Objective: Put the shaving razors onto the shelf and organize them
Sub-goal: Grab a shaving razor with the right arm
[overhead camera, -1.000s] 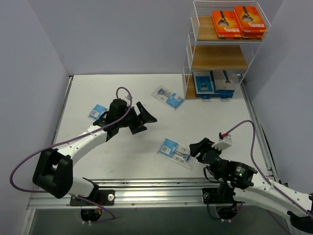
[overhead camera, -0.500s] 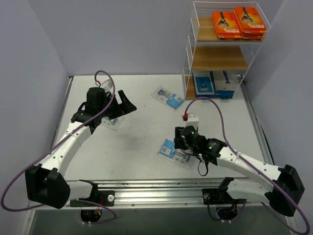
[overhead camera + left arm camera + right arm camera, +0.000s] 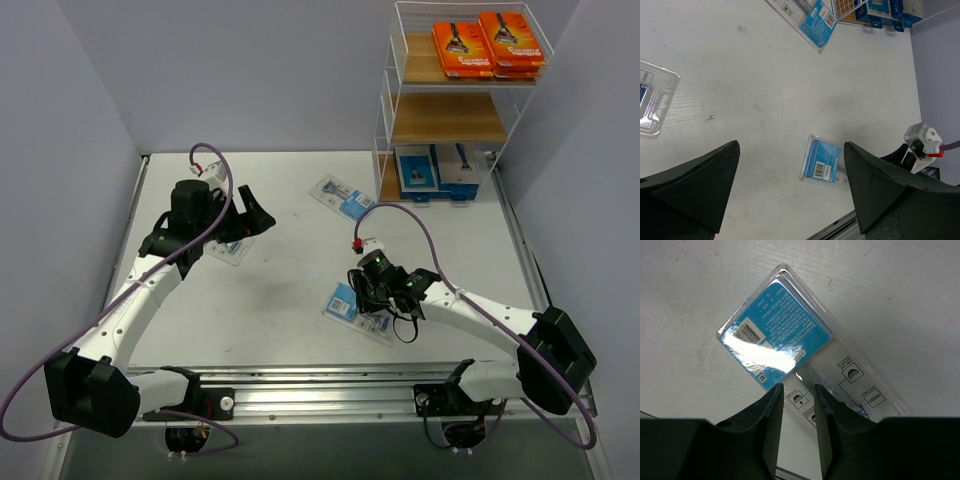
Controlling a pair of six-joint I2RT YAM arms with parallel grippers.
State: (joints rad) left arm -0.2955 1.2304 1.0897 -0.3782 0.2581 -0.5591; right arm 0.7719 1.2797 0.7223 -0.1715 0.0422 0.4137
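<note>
The right gripper is low over a clear blister pack that lies flat on the table, fingers narrow with only a slit between; I cannot tell if they pinch it. The left gripper hangs wide open, well apart from the shelf at the back right

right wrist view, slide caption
right pincer, narrowly parted, over a clear blister razor pack with blue card on a white table
</note>
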